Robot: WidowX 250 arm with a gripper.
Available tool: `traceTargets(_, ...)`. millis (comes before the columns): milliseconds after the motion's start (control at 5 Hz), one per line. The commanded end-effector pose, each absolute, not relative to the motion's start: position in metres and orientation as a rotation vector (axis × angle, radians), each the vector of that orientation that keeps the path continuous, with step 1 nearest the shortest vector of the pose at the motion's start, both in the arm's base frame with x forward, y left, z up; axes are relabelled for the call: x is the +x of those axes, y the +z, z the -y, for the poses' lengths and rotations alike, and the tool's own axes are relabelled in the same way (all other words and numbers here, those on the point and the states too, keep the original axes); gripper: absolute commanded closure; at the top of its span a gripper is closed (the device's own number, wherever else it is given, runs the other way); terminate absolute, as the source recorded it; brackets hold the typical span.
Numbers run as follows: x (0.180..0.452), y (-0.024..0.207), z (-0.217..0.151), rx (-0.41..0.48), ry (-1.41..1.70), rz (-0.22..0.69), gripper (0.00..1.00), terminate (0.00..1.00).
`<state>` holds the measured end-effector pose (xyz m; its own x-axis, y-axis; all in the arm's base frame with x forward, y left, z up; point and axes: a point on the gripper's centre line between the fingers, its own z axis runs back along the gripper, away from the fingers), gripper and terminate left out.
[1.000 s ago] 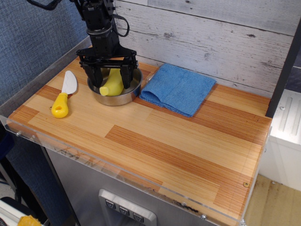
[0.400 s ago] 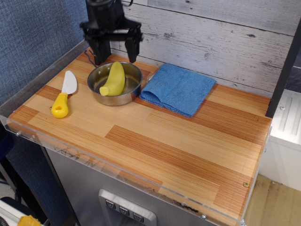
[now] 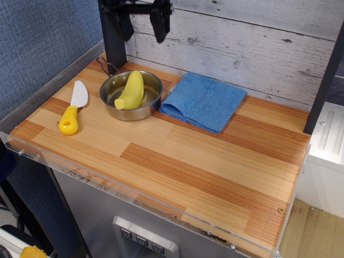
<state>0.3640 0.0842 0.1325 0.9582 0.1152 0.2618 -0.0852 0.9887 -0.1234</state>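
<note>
gripper [image 3: 141,21] high above metal bowl [image 3: 110,94], jaws apart, empty | yellow banana-like piece [image 3: 131,90] lies inside bowl | blue cloth [image 3: 204,100] just beside | yellow-handled knife [image 3: 72,109] left

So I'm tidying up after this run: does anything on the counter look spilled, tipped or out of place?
Nothing stands out. The yellow squash-like piece lies inside the upright metal bowl, the folded blue cloth lies flat beside it, and the yellow-handled knife rests on the wooden counter. The claw hangs open above the bowl, touching nothing.
</note>
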Motion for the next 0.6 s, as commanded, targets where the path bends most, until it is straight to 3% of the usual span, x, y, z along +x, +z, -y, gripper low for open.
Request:
traceTargets(0,0.3574,0.1722,-0.0817,-0.064,0.058,0.369,0.0,0.0)
traceTargets(200,0.3574,0.1722,-0.0817,-0.064,0.058,0.369,0.0,0.0)
traceTargets(400,0.3574,0.1722,-0.0817,-0.064,0.058,0.369,0.0,1.0)
